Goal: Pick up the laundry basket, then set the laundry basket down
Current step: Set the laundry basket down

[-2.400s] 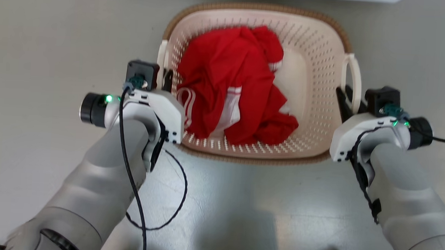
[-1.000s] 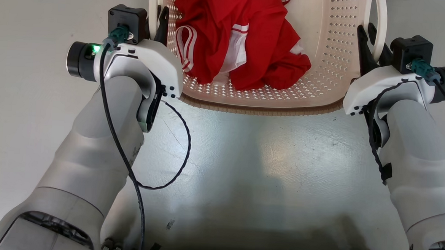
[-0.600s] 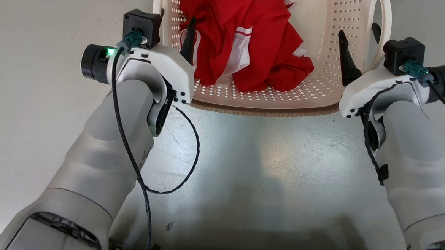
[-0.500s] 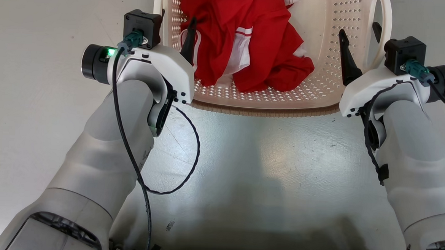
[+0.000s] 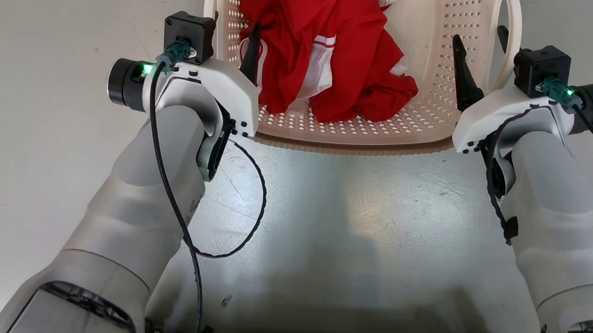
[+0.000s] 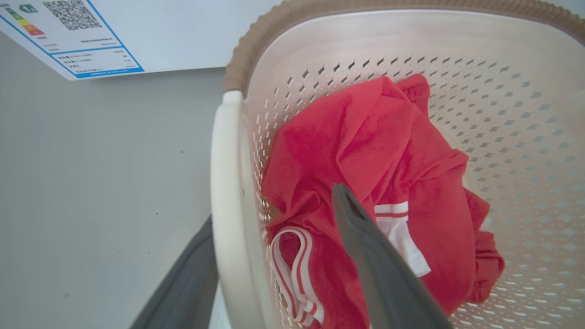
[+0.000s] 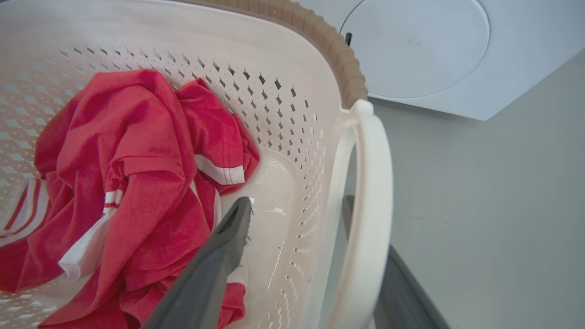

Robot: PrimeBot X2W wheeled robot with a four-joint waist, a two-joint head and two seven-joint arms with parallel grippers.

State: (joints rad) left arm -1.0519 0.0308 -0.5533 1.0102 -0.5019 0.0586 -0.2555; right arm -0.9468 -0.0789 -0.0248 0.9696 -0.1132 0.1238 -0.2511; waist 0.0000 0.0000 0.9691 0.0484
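The laundry basket (image 5: 348,148), cream with a brown rim, stands on the grey floor at the top of the head view, with a red garment (image 5: 333,46) crumpled inside. My left gripper (image 5: 235,36) is open astride the white left handle (image 6: 226,183): one finger is over the garment and the other is outside the wall. My right gripper (image 5: 480,49) is open astride the right handle (image 7: 372,183), with one finger inside the basket (image 7: 338,50) and the other outside the loop. Neither gripper clamps anything.
A white appliance (image 7: 411,45) with a round door stands just beyond the basket, its label (image 6: 68,36) showing in the left wrist view. A black cable (image 5: 254,205) loops off my left forearm over the floor. My base edges the bottom of the head view.
Both grippers were shut on the handles a second ago and have sprung open, letting go of them. The basket stays where it is. The head view shifted before that.
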